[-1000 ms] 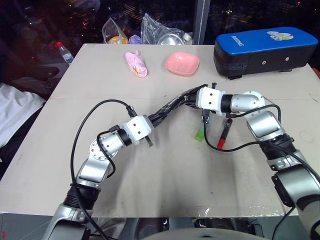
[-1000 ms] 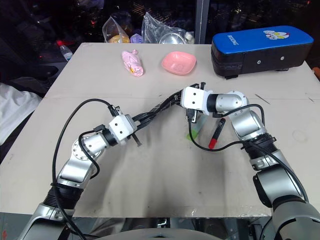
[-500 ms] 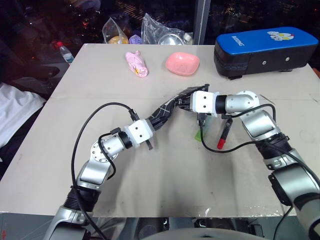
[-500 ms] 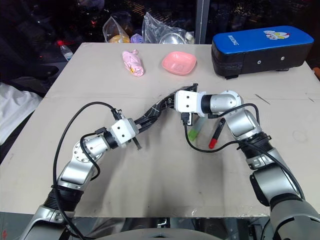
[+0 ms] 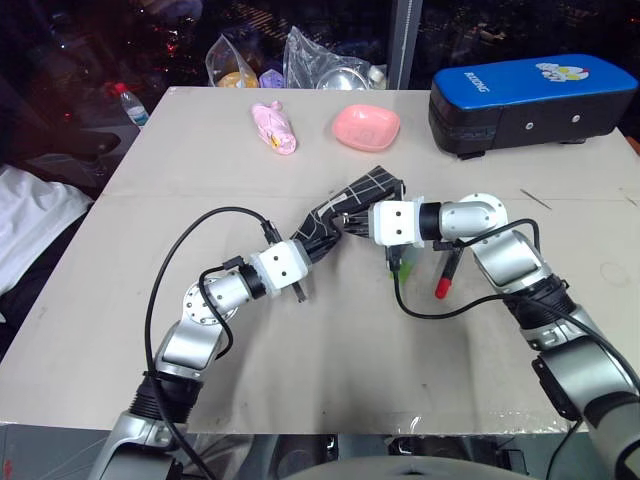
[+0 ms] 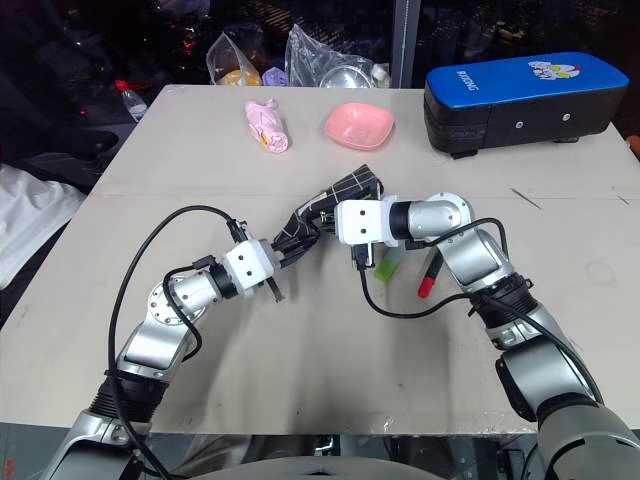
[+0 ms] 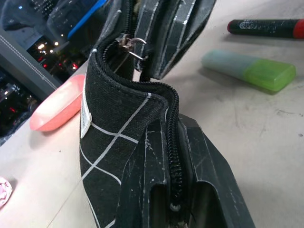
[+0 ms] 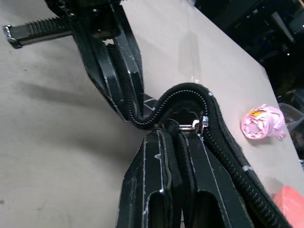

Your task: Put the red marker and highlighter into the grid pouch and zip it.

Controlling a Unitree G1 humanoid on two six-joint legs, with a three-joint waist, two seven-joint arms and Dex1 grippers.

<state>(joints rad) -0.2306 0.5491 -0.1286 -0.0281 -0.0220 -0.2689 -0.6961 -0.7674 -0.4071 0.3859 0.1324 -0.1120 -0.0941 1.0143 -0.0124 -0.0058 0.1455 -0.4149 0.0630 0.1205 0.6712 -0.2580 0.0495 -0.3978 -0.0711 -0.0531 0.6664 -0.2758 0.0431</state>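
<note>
The grid pouch (image 5: 362, 190) is lifted off the table between my two grippers, its fabric buckled between them. My left gripper (image 5: 316, 236) is shut on the pouch's near end, clamping the zipper edge (image 7: 174, 156). My right gripper (image 5: 350, 222) points toward the left one and is shut on the zipper pull (image 8: 191, 126), fingertips close to the left fingers. The highlighter (image 7: 249, 71) lies on the table just behind my right gripper, partly hidden by it in the head views. The red marker (image 5: 446, 272) lies beside it, red end toward me.
A big blue-topped black case (image 5: 530, 100) stands at the back right. A pink bowl (image 5: 366, 127) and a pink wrapped bundle (image 5: 273, 128) lie at the back middle. Clear plastic bags (image 5: 330, 62) sit past the far table edge, a bottle (image 5: 128, 105) off the left corner.
My right gripper has slid left along the pouch toward the left gripper. The pouch has buckled, its far end now sticking up behind the right gripper. The left gripper stayed put.
</note>
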